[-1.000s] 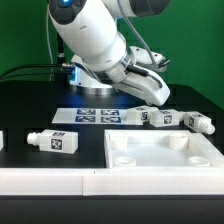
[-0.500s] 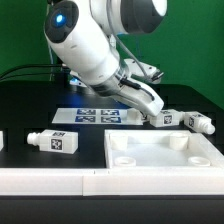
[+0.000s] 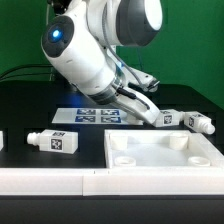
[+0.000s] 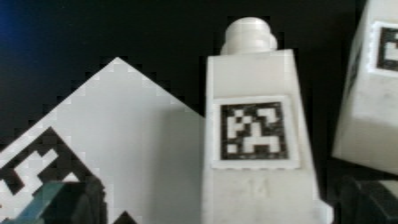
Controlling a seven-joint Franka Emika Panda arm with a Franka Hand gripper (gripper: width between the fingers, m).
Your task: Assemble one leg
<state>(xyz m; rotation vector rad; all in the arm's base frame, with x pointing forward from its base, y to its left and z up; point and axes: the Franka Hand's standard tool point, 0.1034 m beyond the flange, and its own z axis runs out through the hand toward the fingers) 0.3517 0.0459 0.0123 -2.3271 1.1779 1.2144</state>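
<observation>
In the wrist view a white leg [image 4: 249, 120] with a black-and-white tag lies between my open gripper's [image 4: 214, 203] dark fingertips [image 4: 54, 205], with a gap on each side. A second leg [image 4: 370, 95] lies beside it. In the exterior view my gripper [image 3: 150, 111] is low over the table at the right and hides most of that leg. Two more legs [image 3: 170, 118] [image 3: 198, 122] lie just to its right. Another leg [image 3: 55, 141] lies apart at the left.
The large white tabletop [image 3: 165, 160] with a raised rim lies in front at the right. The marker board [image 3: 92, 114] lies behind the left leg, and its corner shows in the wrist view [image 4: 89, 130]. A small white piece [image 3: 2, 138] sits at the left edge.
The arm has swung down. The gripper has dropped to the row of legs. The parts have not moved.
</observation>
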